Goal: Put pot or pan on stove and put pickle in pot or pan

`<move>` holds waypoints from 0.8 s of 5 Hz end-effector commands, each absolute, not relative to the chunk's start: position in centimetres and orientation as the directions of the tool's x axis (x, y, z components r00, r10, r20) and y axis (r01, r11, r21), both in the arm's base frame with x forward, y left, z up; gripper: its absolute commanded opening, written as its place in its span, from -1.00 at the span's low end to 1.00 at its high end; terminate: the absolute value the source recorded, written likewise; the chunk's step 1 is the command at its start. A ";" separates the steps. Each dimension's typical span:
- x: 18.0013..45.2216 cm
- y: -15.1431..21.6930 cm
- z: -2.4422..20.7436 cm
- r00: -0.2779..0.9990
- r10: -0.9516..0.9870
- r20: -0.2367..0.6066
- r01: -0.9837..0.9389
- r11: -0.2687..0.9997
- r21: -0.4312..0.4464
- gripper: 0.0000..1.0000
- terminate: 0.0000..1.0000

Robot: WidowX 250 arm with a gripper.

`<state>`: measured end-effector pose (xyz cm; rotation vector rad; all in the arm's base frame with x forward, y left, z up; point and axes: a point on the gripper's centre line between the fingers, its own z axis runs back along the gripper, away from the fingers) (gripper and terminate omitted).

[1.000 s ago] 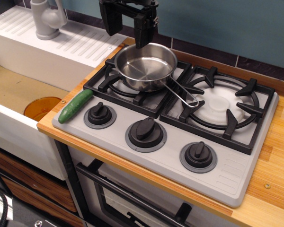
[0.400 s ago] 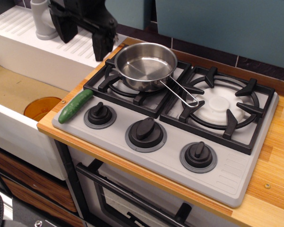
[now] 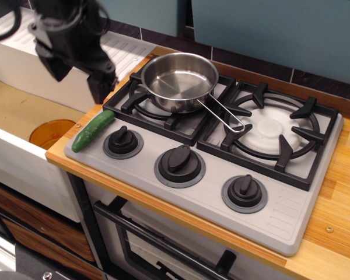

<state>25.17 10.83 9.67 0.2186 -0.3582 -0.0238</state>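
The shiny steel pan (image 3: 179, 80) sits empty on the left burner of the grey stove (image 3: 221, 192), its wire handle (image 3: 224, 114) pointing right and toward the front. The green pickle (image 3: 93, 130) lies at the stove's front left corner, beside the left knob. My black gripper (image 3: 76, 73) hangs open and empty above the counter's left edge, just behind and above the pickle, left of the pan. Its fingers (image 3: 100, 87) point down.
A white sink (image 3: 23, 116) with an orange bowl in it lies to the left, a ribbed draining board (image 3: 111, 49) behind it. The right burner (image 3: 272, 129) is bare. Three black knobs (image 3: 179, 162) line the stove's front. Wooden counter (image 3: 344, 192) lies to the right.
The gripper has moved left and down, from above the pan's back rim to above the counter edge near the pickle. The pan and pickle have not moved.
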 end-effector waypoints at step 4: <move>27.1 12.7 3.6 0.863 -0.090 0.497 0.034 0.992 0.121 1.00 -1.00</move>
